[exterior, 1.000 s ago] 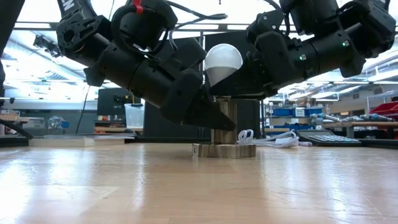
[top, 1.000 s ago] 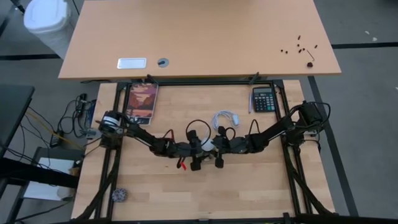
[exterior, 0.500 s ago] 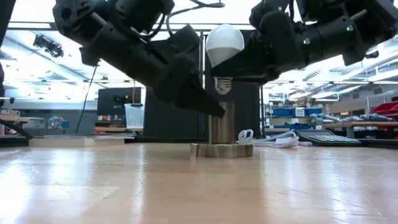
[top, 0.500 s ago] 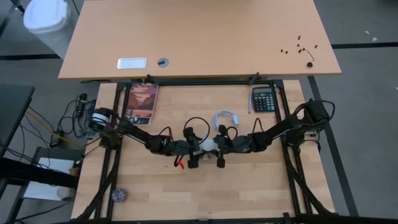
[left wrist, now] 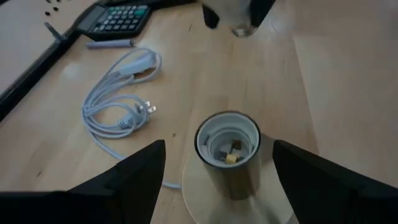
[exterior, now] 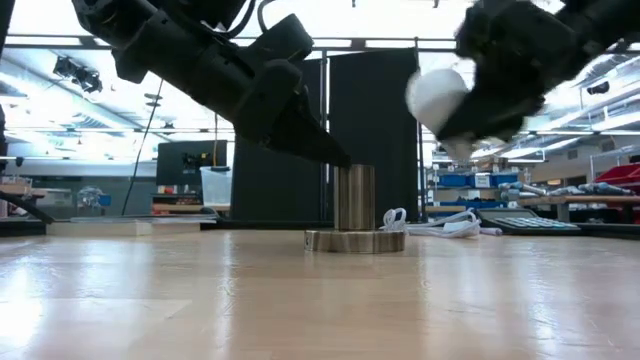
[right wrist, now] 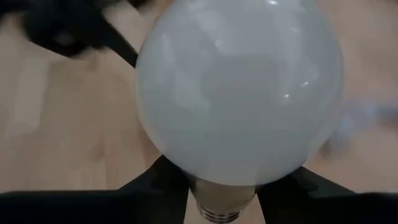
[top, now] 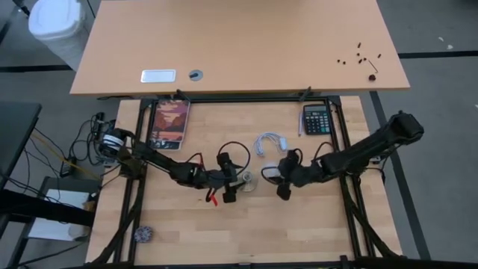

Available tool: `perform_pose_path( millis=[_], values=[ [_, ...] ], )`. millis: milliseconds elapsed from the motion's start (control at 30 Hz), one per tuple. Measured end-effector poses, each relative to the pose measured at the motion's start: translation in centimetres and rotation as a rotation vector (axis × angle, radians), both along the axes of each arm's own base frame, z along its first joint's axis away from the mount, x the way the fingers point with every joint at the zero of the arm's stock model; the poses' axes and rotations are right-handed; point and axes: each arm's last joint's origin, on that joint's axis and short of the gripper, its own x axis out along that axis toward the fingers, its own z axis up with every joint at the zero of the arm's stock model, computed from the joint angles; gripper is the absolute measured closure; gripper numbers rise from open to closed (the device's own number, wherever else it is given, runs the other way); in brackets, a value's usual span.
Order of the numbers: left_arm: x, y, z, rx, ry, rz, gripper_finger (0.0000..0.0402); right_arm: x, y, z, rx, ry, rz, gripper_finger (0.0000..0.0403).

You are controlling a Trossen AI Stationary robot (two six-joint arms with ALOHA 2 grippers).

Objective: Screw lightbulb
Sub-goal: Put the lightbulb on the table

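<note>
Since the earlier frames, the right claw has carried the lightbulb away from above the socket and off to the socket's right in the high view; the socket now stands uncovered on the tabletop. Lightbulb: held in the air, well clear of the tabletop, with its round white globe facing the right wrist camera and its narrow screw base set between the two dark fingers. Right claw: closed on the bulb at the neck, just above the threads. In the low view the bulb sits higher than the socket's rim and beside it, not touching.

Left claw: spread wide, its two fingers standing on either side of the socket's upright barrel without touching it; it holds nothing. The left wrist view looks down into the open socket mouth, where a small brass contact shows.

Other items on the tabletop: a coiled white cord with plug just beyond the socket, a calculator farther back to the right, and a book at the back left
</note>
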Motion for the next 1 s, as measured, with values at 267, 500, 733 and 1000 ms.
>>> perform_pose_path(
  millis=[267,500,733,1000],
  values=[
    [0.2,0.2,0.6,0.039,-0.063,0.084,0.0101,-3.5,-1.2,-1.0,0.328,0.302,-0.235,0.0243],
    [0.3,0.2,0.9,0.092,-0.081,0.059,0.0101,-3.6,-2.0,-2.4,0.451,0.47,-0.29,0.0243],
    [0.3,-0.3,0.9,0.074,-0.078,0.014,0.0101,-2.8,-2.6,-4.3,0.522,0.601,-0.289,0.0243],
    [0.2,-0.7,0.9,0.072,-0.08,0.001,0.0101,-2.8,-2.9,-4.4,0.493,0.618,-0.243,0.0206]
  ],
)
